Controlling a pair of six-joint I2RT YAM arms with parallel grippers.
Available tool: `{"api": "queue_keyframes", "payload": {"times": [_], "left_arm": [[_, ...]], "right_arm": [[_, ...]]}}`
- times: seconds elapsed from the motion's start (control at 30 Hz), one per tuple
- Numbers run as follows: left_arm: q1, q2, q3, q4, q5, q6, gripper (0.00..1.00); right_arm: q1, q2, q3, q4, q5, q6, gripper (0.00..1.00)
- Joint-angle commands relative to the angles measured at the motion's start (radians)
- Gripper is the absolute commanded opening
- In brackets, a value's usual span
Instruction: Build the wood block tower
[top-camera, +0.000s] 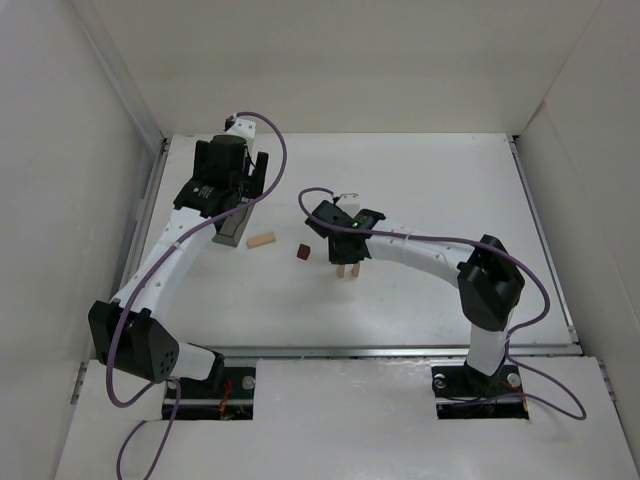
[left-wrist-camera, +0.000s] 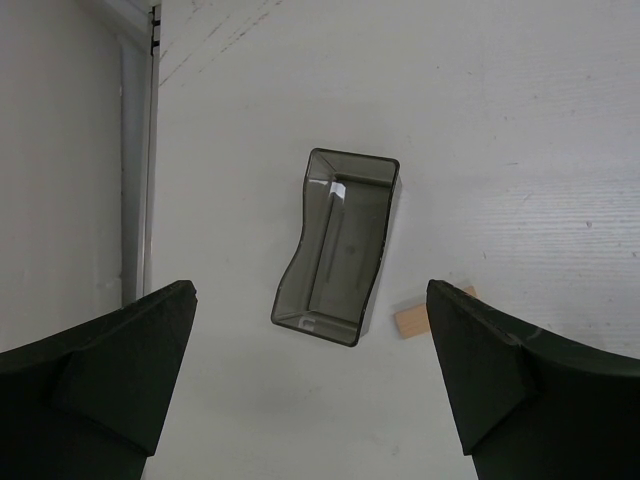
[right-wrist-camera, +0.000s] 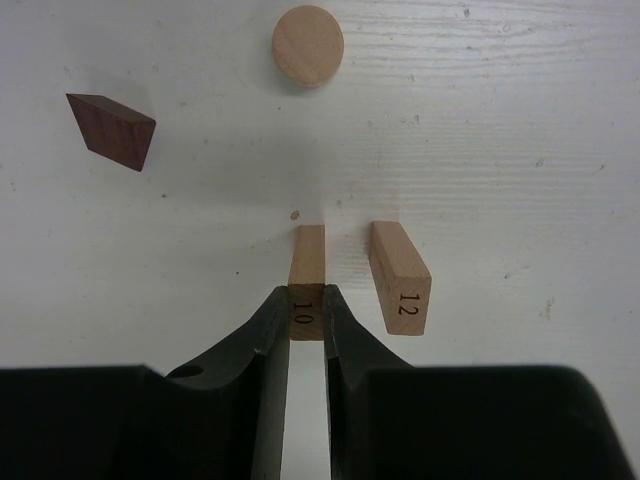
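Squarely between right gripper (right-wrist-camera: 305, 302) jaws: pale upright (right-wrist-camera: 307, 258).

Top camera looking down from near edge over whole table (top-camera: 430, 190); wrist cameras facing down, left sharing tray (left-wrist-camera: 335, 250) with it, right, closer, sharing upright (right-wrist-camera: 306, 262).

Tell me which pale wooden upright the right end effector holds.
The pale wooden upright stamped 10; the upright stamped 12 stands free beside it.

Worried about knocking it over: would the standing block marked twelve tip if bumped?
Likely tips easily: block twelve stands on its small end, tall and narrow. Probably stiff and light, being plain wood. Nothing braces it.
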Motion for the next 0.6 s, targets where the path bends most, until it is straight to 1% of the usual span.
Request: {"api": "queue_keyframes", "payload": {"times": [0.0, 0.1, 0.2, 0.23, 0.3, 0.37, 0.4, 0.57], "left_arm": [[0.003, -0.018, 0.005, 0.016, 0.0, -0.007, 1.0], [0.003, -0.018, -0.005, 0.016, 0.0, -0.007, 1.0], [0.003, -0.018, -0.005, 0.016, 0.0, -0.007, 1.0], [0.003, -0.018, -0.005, 0.016, 0.0, -0.007, 1.0], [0.003, -0.018, -0.005, 0.016, 0.009, -0.007, 1.0], [0.003, -0.018, -0.005, 0.016, 0.009, -0.007, 1.0], [0.003, -0.018, -0.005, 0.016, 0.009, -0.007, 1.0], [0.003, -0.018, -0.005, 0.016, 0.009, -0.007, 1.0]], "right_arm": [[0.013, 0.019, 0.017, -0.063, -0.01, 0.025, 0.0], [0.022, 0.028, 0.026, -0.072, -0.001, 0.025, 0.0], [0.022, 0.038, 0.035, -0.072, -0.001, 0.025, 0.05], [0.022, 0.038, 0.035, -0.072, -0.001, 0.025, 0.09], [0.022, 0.038, 0.035, -0.081, -0.001, 0.025, 0.15], [0.022, 0.038, 0.035, -0.081, -0.001, 0.025, 0.23], [0.022, 0.038, 0.044, -0.081, 0.008, 0.025, 0.23], [0.022, 0.047, 0.044, -0.081, 0.009, 0.025, 0.3]]}}
